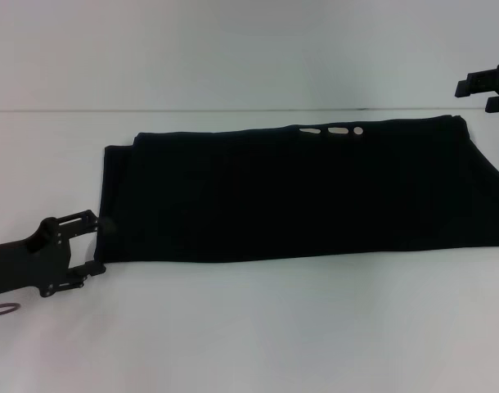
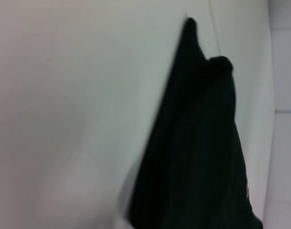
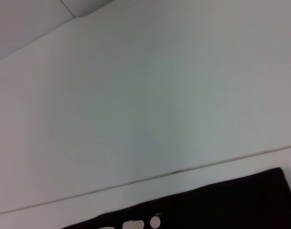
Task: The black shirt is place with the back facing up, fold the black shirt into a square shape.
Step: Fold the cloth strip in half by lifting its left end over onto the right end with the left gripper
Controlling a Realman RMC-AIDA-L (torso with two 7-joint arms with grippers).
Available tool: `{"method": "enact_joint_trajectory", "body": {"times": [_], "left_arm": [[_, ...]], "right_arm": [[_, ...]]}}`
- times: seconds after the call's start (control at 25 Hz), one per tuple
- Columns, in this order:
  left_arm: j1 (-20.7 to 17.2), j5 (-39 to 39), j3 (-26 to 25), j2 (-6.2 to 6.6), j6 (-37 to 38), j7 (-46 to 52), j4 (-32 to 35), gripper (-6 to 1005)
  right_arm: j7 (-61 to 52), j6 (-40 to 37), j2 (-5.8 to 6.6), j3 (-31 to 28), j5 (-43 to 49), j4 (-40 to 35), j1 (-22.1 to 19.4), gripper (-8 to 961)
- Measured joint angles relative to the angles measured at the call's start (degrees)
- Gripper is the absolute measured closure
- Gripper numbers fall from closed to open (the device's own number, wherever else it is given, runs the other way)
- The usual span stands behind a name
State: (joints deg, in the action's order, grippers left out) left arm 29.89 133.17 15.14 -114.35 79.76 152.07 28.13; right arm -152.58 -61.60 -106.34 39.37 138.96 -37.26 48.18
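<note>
Head view shows the black shirt [image 1: 298, 192] folded into a long band running left-right on the white table [image 1: 249, 327]; the left gripper [image 1: 92, 242], fingers spread, sits at its left end, nearer than the right gripper [image 1: 488, 88], whose fingers are also spread.

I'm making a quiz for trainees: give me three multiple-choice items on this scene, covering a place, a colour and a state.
1. Where is the left gripper?
A. at the shirt's left end
B. above the shirt's middle
C. at the far right

2. What colour is the shirt?
A. white
B. red
C. black

3. What state is the shirt in?
A. crumpled in a heap
B. folded into a long band
C. hanging in the air

Answers: 1 A, its open fingers sit at that edge; 2 C, black on the white table; 3 B, it lies flat, stretched sideways. The right gripper waits far right.
</note>
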Motion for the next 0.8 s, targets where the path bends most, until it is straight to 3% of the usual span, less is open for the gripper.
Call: {"method": "enact_joint_trajectory", "body": {"times": [0.16, 0.8], "left_arm": [[-0.52, -0.62, -0.89, -0.73, -1.81, 0.69, -0.80, 213], [0.68, -0.60, -0.87, -1.22, -7.68, 1.54, -4.39, 212]], "right_arm": [[0.07, -0.10, -0.03, 0.00, 0.01, 0.00, -0.11, 267], [0.48, 0.58, -0.19, 0.00, -0.22, 0.03, -0.11, 267]]}}
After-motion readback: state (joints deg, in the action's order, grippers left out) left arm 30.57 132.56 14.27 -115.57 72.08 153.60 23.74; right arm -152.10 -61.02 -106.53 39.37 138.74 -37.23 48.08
